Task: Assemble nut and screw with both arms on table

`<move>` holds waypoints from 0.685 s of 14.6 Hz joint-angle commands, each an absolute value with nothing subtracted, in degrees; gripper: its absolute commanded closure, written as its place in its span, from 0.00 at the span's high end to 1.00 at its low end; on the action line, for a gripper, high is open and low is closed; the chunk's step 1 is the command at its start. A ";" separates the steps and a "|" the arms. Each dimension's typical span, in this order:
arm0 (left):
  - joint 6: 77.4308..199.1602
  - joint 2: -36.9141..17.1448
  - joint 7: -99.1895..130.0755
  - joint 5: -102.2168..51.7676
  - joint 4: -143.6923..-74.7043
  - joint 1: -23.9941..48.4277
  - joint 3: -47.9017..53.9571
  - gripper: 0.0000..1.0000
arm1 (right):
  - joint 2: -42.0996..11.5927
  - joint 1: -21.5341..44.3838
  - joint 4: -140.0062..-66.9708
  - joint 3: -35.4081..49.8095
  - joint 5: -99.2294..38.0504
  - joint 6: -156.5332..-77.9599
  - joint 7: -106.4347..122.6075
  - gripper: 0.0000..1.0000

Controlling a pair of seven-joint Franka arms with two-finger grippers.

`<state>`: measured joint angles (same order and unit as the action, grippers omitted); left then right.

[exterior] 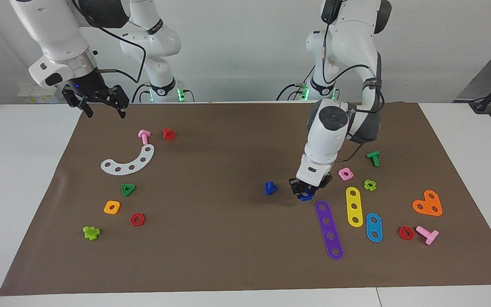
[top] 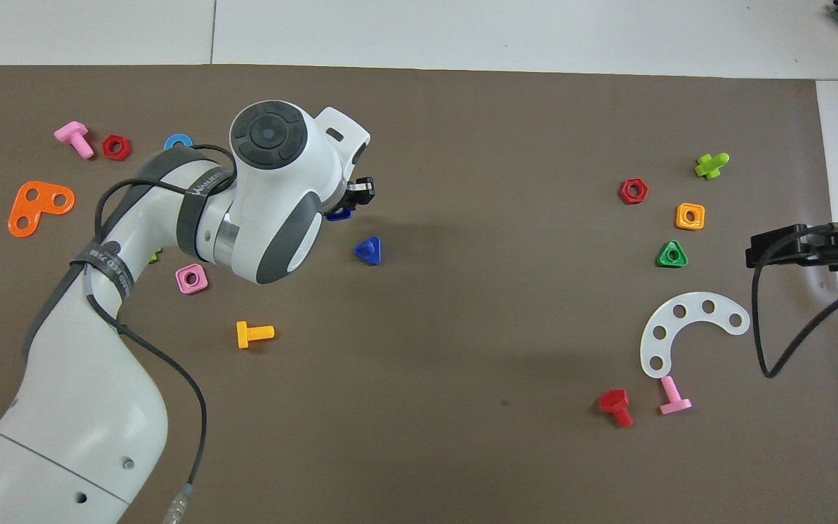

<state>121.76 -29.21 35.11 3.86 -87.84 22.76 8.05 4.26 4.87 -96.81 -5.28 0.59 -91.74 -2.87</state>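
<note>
My left gripper (exterior: pixel 306 195) is a little above the table (exterior: pixel 228 256), pinched shut on the blue nut (exterior: pixel 307 196). The blue screw (exterior: pixel 270 188) sits just beside it, toward my right arm's end. My right gripper (exterior: pixel 102 108) waits open, high over the mat's corner.

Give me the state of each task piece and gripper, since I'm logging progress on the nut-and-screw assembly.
left gripper: shut on the blue nut, low above the mat.
blue nut: gripped, not yet on the screw.
blue screw: lying free on the mat, beside the nut.
right gripper: open, empty, waiting above the mat's edge.
</note>
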 commanded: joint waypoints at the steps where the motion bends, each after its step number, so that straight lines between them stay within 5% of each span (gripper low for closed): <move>1: 119.88 -30.06 35.07 2.55 -86.13 24.78 7.21 0.29 | 4.75 4.57 -97.29 -5.01 0.88 -92.37 -3.60 1.00; 10: 115.40 -29.36 35.07 2.55 -88.42 25.93 7.21 0.29 | 4.75 4.57 -97.47 -5.01 0.88 -93.25 -3.52 1.00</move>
